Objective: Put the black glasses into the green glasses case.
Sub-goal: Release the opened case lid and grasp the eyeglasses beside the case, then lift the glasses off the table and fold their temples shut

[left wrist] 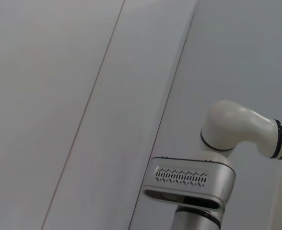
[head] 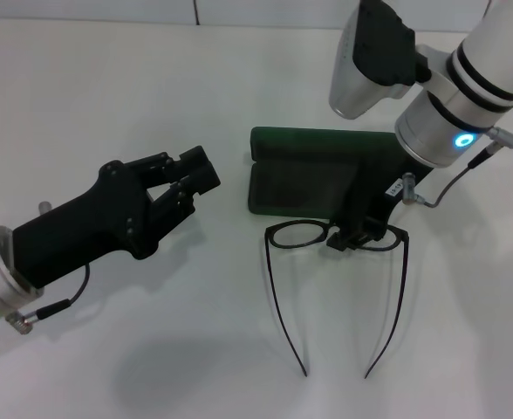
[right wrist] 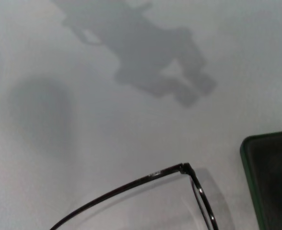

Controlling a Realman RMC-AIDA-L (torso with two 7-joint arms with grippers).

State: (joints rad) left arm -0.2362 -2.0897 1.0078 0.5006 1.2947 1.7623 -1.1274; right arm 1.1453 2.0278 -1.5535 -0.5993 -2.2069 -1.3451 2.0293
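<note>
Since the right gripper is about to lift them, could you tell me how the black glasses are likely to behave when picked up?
The black glasses look light: the frame is thin wire-like rim. Their long temple arms are unfolded across the table, so they may flex or swing. With the right gripper at the bridge, the lenses seem at risk of smudging, and the slim frame could twist or slip.

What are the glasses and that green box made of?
The black glasses look like thin plastic or coated metal: the frame and arms are slim, dark and slightly shiny. The lenses look clear. The green glasses case looks like a hard shell with a dull, matte skin, maybe leatherette; it shows no glare.
</note>
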